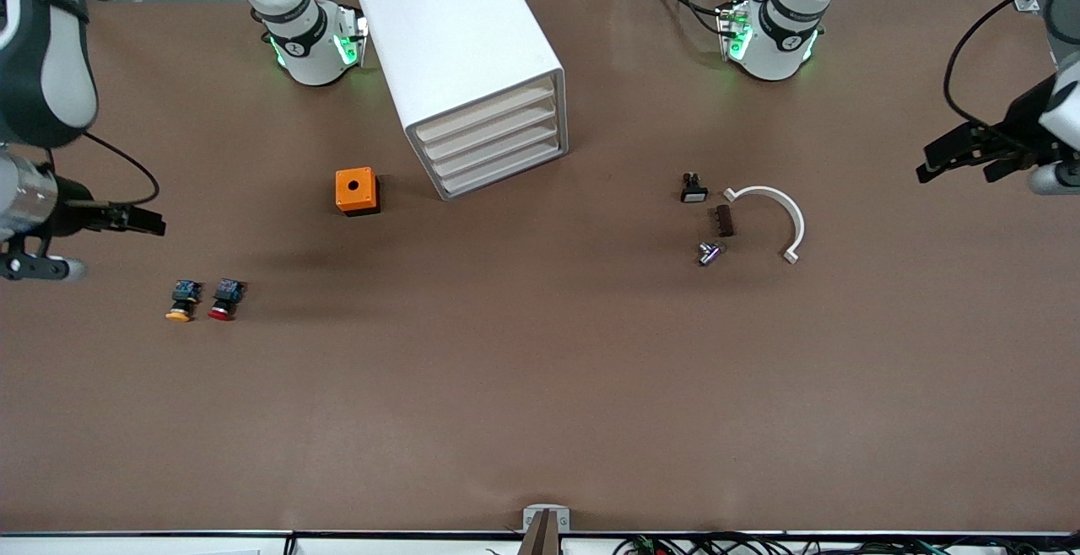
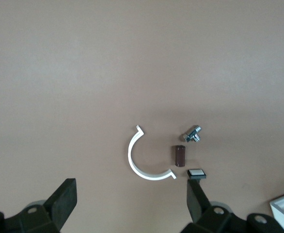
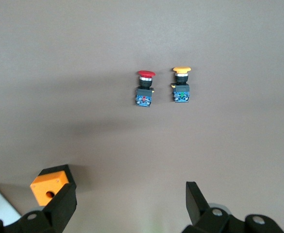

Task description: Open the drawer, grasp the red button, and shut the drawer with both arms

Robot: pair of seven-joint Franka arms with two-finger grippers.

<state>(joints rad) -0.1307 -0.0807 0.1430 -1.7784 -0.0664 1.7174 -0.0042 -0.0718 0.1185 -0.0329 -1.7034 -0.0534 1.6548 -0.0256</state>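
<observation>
The white cabinet [image 1: 460, 57] stands near the robots' bases with all its drawers shut. The drawer [image 1: 489, 110] is its highest one. The button [image 1: 224, 298] with the red cap lies on the table toward the right arm's end, beside an orange-capped button [image 1: 181, 300]. It also shows in the right wrist view [image 3: 145, 87]. My right gripper [image 1: 156, 222] is open and empty, in the air over bare table close to the two buttons; the right wrist view shows it too [image 3: 131, 204]. My left gripper [image 1: 926, 163] is open and empty over the left arm's end of the table, as the left wrist view shows [image 2: 131, 204].
An orange cube with a hole [image 1: 357, 191] sits beside the cabinet. Toward the left arm's end lie a white C-shaped clip [image 1: 776, 218], a small brown piece [image 1: 724, 220], a metal bolt [image 1: 709, 253] and a small black part [image 1: 693, 189].
</observation>
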